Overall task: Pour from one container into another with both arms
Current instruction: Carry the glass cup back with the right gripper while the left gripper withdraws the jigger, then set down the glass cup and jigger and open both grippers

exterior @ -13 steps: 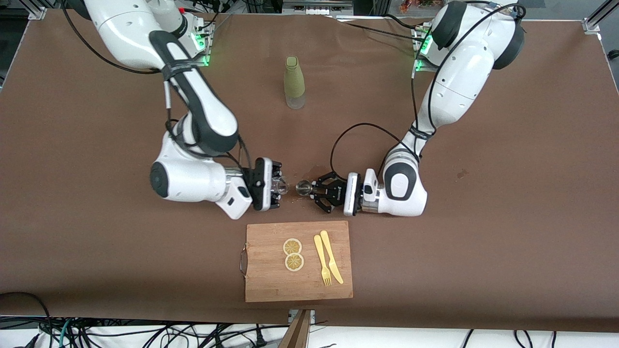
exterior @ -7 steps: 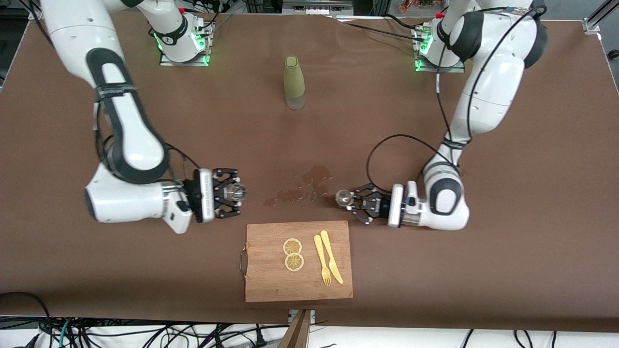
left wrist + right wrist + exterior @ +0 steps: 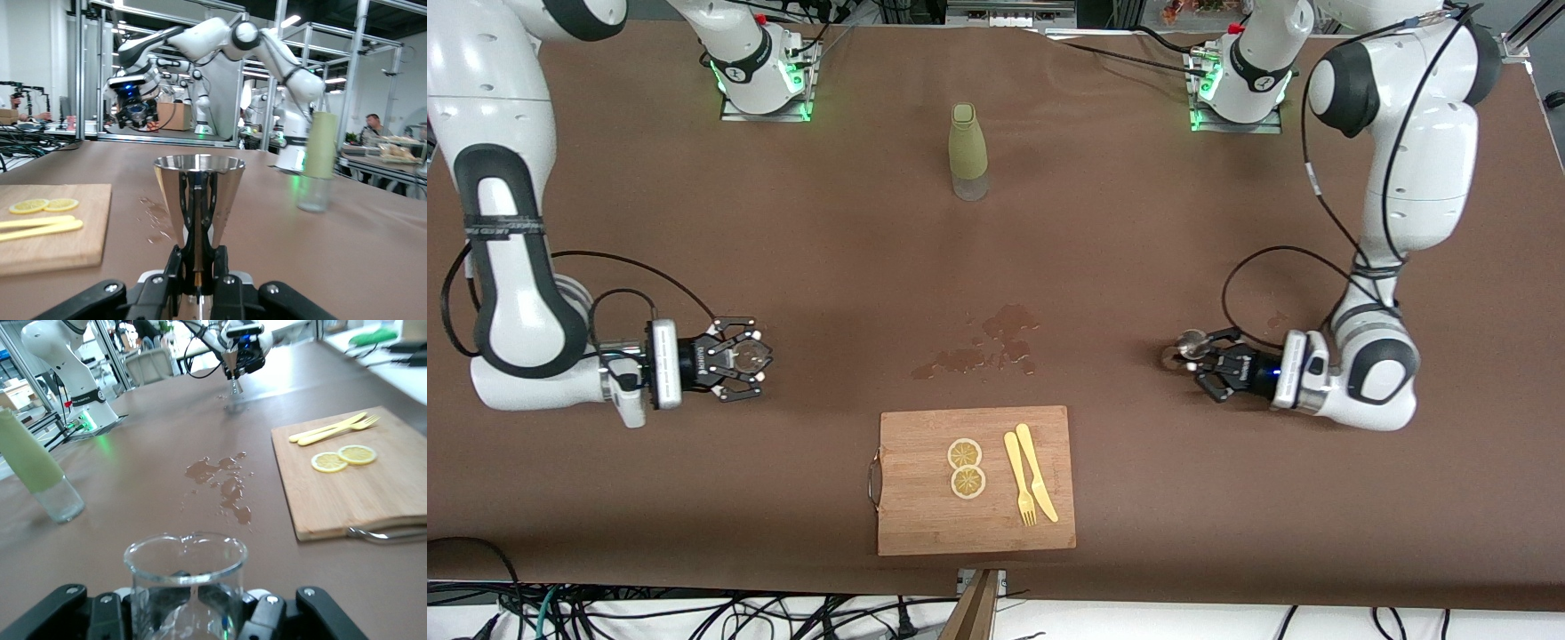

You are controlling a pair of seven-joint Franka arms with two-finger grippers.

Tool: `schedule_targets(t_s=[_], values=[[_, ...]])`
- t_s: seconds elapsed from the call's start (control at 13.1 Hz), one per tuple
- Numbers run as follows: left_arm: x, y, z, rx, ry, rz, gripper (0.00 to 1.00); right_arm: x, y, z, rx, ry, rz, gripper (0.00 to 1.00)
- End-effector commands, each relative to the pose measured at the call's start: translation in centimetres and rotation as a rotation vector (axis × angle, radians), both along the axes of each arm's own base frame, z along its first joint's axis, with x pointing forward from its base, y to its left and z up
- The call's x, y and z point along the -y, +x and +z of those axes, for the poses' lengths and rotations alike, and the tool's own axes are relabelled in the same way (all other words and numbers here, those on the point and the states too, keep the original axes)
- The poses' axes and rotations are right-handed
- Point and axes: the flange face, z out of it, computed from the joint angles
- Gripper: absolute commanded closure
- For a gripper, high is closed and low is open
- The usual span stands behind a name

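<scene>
- Both arms reach low over the brown table (image 3: pixel 1138 231), one toward each end of it, well apart from each other.
- Right gripper (image 3: pixel 749 358), at the right arm's end of the table, is clamped on a clear glass beaker (image 3: pixel 185 580); in the right wrist view the beaker stands upright between the black fingers (image 3: pixel 107 613), its rim with a small spout uppermost.
- Left gripper (image 3: pixel 1199 353), at the left arm's end, is closed on the narrow waist of a shiny metal jigger (image 3: pixel 199 197); in the left wrist view the jigger stands upright, its wide cone mouth on top.
- Both the beaker and the jigger are held above the table, not resting on it.
- A dark wet spill (image 3: pixel 987 342) marks the table midway between the two grippers.
- A wooden cutting board (image 3: pixel 925 524) lies nearer to the front camera than the spill, with a metal handle at its edge toward the right arm's end.
- On the board lie two lemon slices (image 3: pixel 966 468), touching each other, and beside them a yellow fork (image 3: pixel 1019 491) and a yellow knife (image 3: pixel 1037 484) side by side.
- A bottle (image 3: pixel 967 151) in a green sleeve, clear at its base, stands upright between the two arm bases, farther from the front camera than the spill.
</scene>
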Motion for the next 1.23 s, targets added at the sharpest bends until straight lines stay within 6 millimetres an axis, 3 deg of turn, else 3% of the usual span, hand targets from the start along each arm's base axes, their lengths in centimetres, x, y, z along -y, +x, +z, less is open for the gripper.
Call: schedule_targets(t_s=[0.0, 0.23, 0.31, 0.54, 0.61, 0.69, 0.77, 0.84, 1.15], values=[[-5.1, -1.8, 0.0, 0.043, -0.025, -0.031, 1.00, 2.5, -1.1, -3.9, 0.057, 0.118, -0.009, 1.00], [-11.2, -4.1, -1.0, 0.085, -0.026, -0.014, 1.00, 5.1, -3.2, -10.2, 0.095, 0.220, -0.045, 1.00], [-13.0, -5.0, -1.2, 0.097, -0.030, -0.015, 1.00, 5.2, -3.9, -11.9, 0.106, 0.249, -0.042, 1.00], [-17.1, -7.5, -2.1, 0.123, -0.019, -0.024, 1.00, 5.8, -5.1, -14.7, 0.143, 0.283, -0.039, 0.97], [-17.6, -8.4, -2.5, 0.121, -0.032, -0.029, 1.00, 5.9, -5.3, -15.2, 0.151, 0.288, -0.039, 0.91], [-18.3, -9.0, -2.9, 0.127, -0.031, -0.036, 1.00, 5.8, -5.4, -15.6, 0.165, 0.292, -0.034, 0.74], [-18.7, -9.4, -3.1, 0.143, -0.030, -0.038, 1.00, 5.8, -5.7, -16.2, 0.160, 0.297, -0.035, 0.21], [-18.8, -9.5, -3.3, 0.156, -0.036, -0.039, 1.00, 6.2, -5.9, -16.5, 0.161, 0.300, -0.040, 0.00], [-18.9, -10.7, -4.6, 0.156, -0.039, -0.039, 1.00, 8.2, -6.2, -16.3, 0.165, 0.276, -0.042, 0.00]])
